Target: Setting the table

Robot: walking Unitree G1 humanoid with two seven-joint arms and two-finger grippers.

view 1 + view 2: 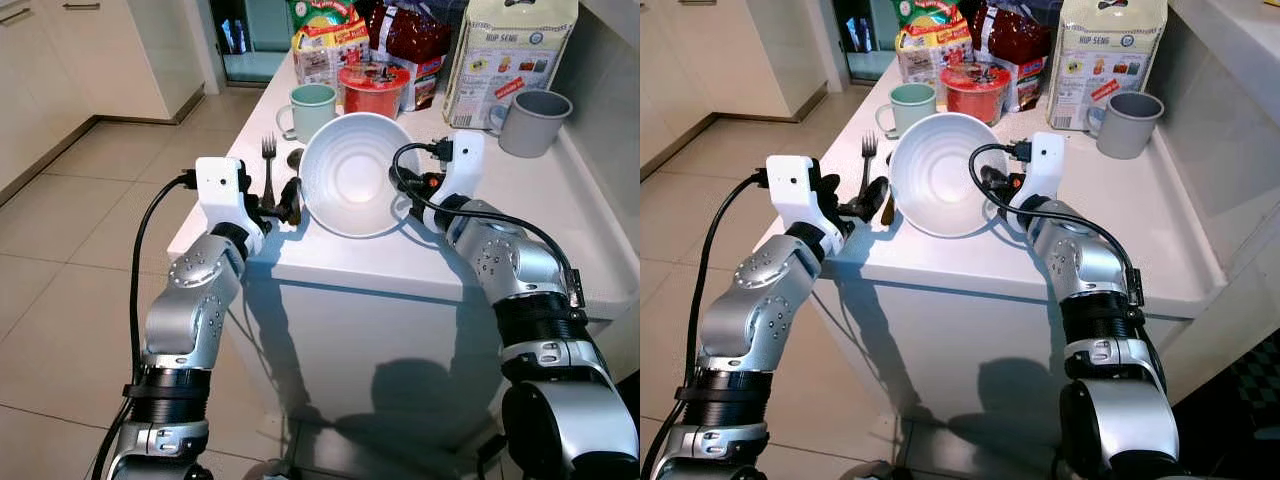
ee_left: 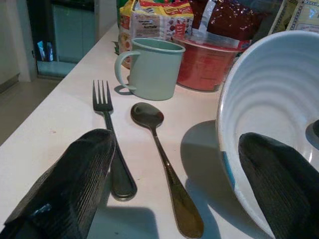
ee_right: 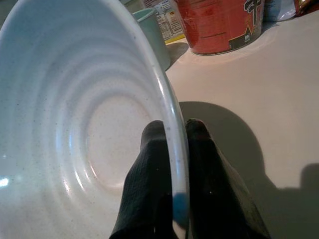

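Your right gripper (image 3: 172,149) has its fingers (image 3: 149,184) clamped on the rim of the white bowl (image 1: 345,170), one inside and one outside, holding it tilted on edge above the white tabletop (image 1: 500,230) near its front edge. Your left gripper (image 2: 174,184) sits low at the tabletop's front edge with its fingers (image 2: 70,184) spread wide and holding nothing. The fork (image 2: 107,129) and spoon (image 2: 159,159) lie side by side ahead of it, left of the bowl, with the green mug (image 2: 149,67) beyond them.
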